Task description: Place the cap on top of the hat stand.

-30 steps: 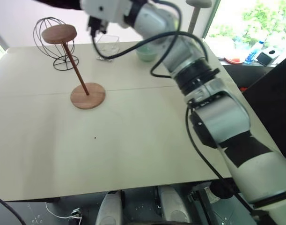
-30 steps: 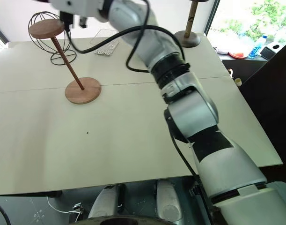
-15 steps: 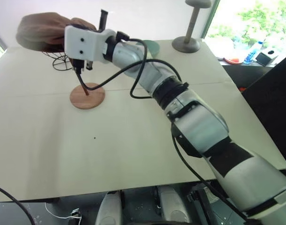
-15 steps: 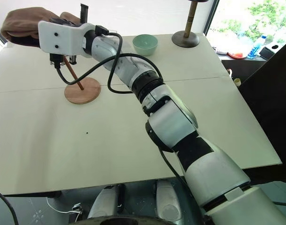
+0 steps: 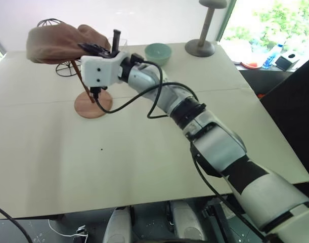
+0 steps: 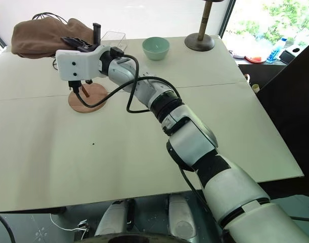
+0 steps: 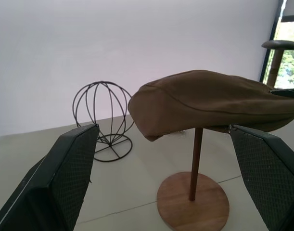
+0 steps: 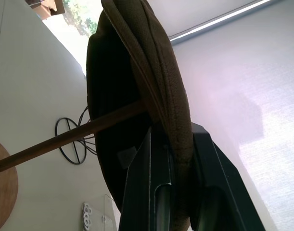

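Pinching the cap (image 7: 209, 103) rim in the clamped right gripper (image 8: 173, 144), brim end draped over the hat stand (image 7: 194, 192) disc, rod underneath, left gripper (image 7: 171, 168) spread wide and empty nearby.

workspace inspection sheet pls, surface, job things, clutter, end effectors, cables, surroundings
surface: pale table, bare in front.
job's things: brown cap over the top of the wooden stand; its rod slants.
clutter: wire globe stand, teal bowl, clear box, pedestal stand, all at the far side.
grippers: right end effector shut on the cap's edge; left end effector open, holding nothing.
cables: black cable looped along the right arm.
surroundings: white wall behind, window with greenery at right.
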Tool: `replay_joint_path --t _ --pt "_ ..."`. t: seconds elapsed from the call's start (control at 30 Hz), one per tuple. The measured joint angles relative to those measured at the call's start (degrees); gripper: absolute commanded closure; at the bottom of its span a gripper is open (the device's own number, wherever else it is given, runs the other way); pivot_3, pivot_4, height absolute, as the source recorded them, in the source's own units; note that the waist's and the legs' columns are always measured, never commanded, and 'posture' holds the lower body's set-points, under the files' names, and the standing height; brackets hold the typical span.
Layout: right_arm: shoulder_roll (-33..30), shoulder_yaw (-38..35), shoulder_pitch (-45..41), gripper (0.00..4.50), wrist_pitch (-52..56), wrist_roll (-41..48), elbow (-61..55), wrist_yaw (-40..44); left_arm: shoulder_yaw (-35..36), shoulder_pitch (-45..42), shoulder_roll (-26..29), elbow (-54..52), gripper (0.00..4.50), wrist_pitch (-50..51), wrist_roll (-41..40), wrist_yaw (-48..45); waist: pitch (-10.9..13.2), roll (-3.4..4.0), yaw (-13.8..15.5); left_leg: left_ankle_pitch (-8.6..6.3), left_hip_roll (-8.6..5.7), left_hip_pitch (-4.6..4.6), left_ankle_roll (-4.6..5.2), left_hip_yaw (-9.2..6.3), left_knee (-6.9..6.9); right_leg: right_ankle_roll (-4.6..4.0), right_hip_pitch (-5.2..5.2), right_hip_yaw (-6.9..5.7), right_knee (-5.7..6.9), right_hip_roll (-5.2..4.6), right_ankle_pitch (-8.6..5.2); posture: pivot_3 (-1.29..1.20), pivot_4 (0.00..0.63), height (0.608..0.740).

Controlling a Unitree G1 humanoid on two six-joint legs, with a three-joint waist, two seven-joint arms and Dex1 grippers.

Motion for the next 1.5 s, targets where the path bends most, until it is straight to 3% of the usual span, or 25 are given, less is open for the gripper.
replay_joint_path --t 0.07,0.23,0.37,0.53,0.87,1.0,1.1,1.2,1.33,1.5 --pt "0.09 0.63 0.75 3.36 0.44 -0.73 -0.36 0.19 -1.01 -0.56 0.04 0.86 0.0 -0.66 0.19 -0.01 0.0 0.0 0.01 0.0 0.0 0.0 0.0 0.0 0.01 0.0 0.0 0.0 0.0 0.0 0.0 0.0 0.15 0.74" --pt "0.35 1.04 2.17 0.91 1.43 -0.73 -1.36 1.33 -3.08 -1.8 0.17 1.77 0.0 -1.77 0.75 0.09 0.0 0.0 0.03 0.0 0.0 -0.01 0.0 0.0 0.01 0.02 0.0 0.01 0.0 0.0 0.01 0.0 0.15 0.74" --pt "-0.06 1.02 3.1 0.91 1.72 0.05 -6.29 4.24 -5.14 -2.84 0.17 2.08 0.0 -2.51 0.98 -0.11 0.0 -0.01 0.06 0.0 0.0 0.0 0.0 0.0 0.01 0.03 0.0 0.0 0.01 0.0 0.02 0.0 0.15 0.74" --pt "-1.71 0.97 11.77 0.91 4.18 3.38 -16.88 12.14 -8.76 -3.93 0.45 3.15 0.0 -2.96 1.09 -1.92 -0.01 -0.03 0.31 0.0 -0.01 -0.01 0.0 0.0 0.06 0.04 0.04 0.0 0.02 0.0 0.02 0.0 0.15 0.74" --pt "-14.86 -1.77 25.48 0.91 3.42 9.42 -41.78 21.5 -16.81 -10.34 5.51 7.84 0.0 -5.76 1.12 -11.04 -0.01 -0.03 0.24 0.0 -0.01 -0.01 0.01 0.02 0.07 0.05 0.04 0.01 0.01 0.01 0.02 0.0 0.15 0.74" --pt "-21.97 -8.0 29.66 0.91 6.65 19.93 -50.0 28.32 -17.83 -10.72 8.88 9.96 0.0 -6.97 1.2 -16.9 0.0 -0.05 0.27 0.01 0.0 -0.02 0.01 0.05 0.09 0.04 0.06 0.02 0.0 0.01 0.01 0.0 0.15 0.74" --pt "-27.84 -13.35 30.76 0.91 21.41 33.64 -56.41 37.34 -21.32 -11.49 12.53 10.54 0.0 -9.36 1.57 -23.63 0.03 -0.01 0.37 0.01 0.01 -0.01 0.02 0.06 0.11 -0.14 0.08 0.02 -0.01 0.01 -0.1 0.0 0.15 0.74" --pt "-34.05 -21.4 28.56 0.05 44.5 48.15 -58.06 42.73 -26.27 -13.38 16.09 12.43 0.0 -13.89 3.97 -29.49 0.08 0.07 0.97 0.01 0.0 0.01 0.02 0.11 0.16 -0.21 0.09 0.04 -0.03 -0.01 -0.13 0.0 0.15 0.74" --pt "-41.15 -25.64 22.16 0.05 69.56 63.42 -59.97 48.34 -35.82 -16.4 18.38 12.74 0.0 -23.52 10.45 -35.12 0.3 0.44 1.4 0.0 0.02 0.02 0.04 0.17 0.12 -0.24 0.05 0.07 -0.05 -0.02 -0.15 0.0 0.15 0.74" --pt "-42.46 -30.53 16.01 0.05 90.13 78.67 -60.46 49.49 -49.51 -25.21 16.21 15.25 0.0 -36.43 23.09 -36.01 0.35 0.52 1.68 -0.01 0.03 -0.1 0.07 0.24 0.17 -0.23 -0.04 0.11 -0.05 0.01 -0.15 0.0 0.15 0.74"
